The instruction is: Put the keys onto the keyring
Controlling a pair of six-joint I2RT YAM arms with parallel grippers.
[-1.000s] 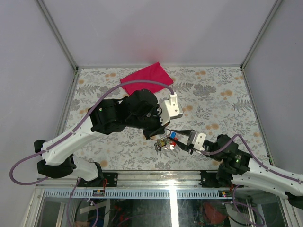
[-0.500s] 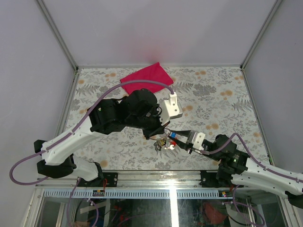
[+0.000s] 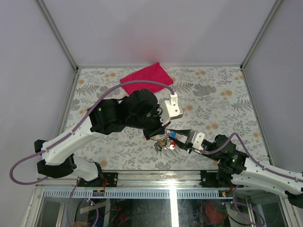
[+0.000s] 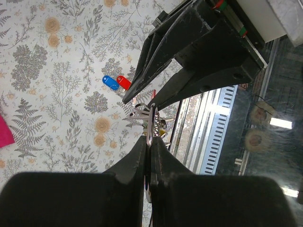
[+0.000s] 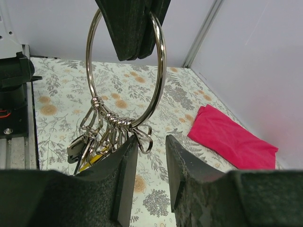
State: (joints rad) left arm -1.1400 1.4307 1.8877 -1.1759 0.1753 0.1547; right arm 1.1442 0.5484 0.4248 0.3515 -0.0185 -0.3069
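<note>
Left fingers (image 3: pixel 158 133) were pressed together on the keyring (image 3: pixel 164 142), seen from above near the middle of the bench's (image 3: pixel 222 94) front edge. Right fingers (image 3: pixel 182 135) came in from the right, tips just beside the ring; their gap could not be read from here. Blue-headed key (image 3: pixel 173 135) showed close by them. Magenta cloth (image 3: pixel 144 78) lay at the far edge, well apart.

Left wrist: left fingers (image 4: pixel 135 163) were clamped on the keyring (image 4: pixel 149 124), which stood edge-on above the bench (image 4: pixel 57 56). Right fingers (image 4: pixel 189 52) faced them, tips parted; touching the ring or not, I could not tell. Keys (image 4: pixel 117 82), blue and red heads side by side, lay on the bench beside the right fingers, off the ring.

Right wrist: right fingers (image 5: pixel 125 177) stood apart, nothing clamped. The keyring (image 5: pixel 162 71) hung upright, its lowest arc just above their gap, its top pinched by the left fingers (image 5: pixel 128 28). Black-headed keys (image 5: pixel 78 147) dangled from small loops at its lower left. Cloth (image 5: pixel 232 137) lay on the bench to the right.
</note>
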